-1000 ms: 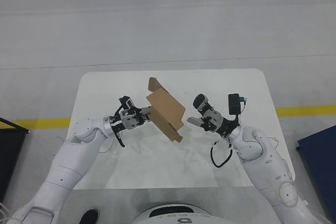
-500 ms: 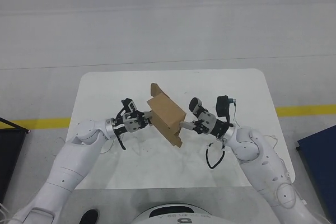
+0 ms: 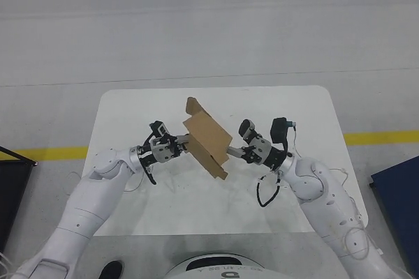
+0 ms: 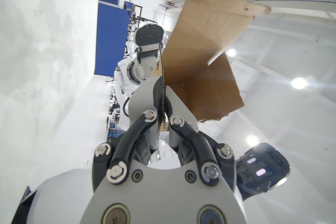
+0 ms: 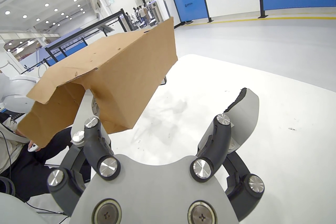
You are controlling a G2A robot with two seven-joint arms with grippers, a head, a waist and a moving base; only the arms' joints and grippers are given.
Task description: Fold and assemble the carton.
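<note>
Here the carton [image 3: 206, 144], brown and partly opened, hung tilted above the middle of the table [image 3: 195, 202], with one flap raised at its far end. The left jaws were clamped on the carton's left edge, pinching a thin wall of cardboard between them. The right jaws stood wide apart on the opposite side, just beside the carton's near corner; whether either touched the board could not be told. The table was white, with dark scuffs under the carton.
</note>
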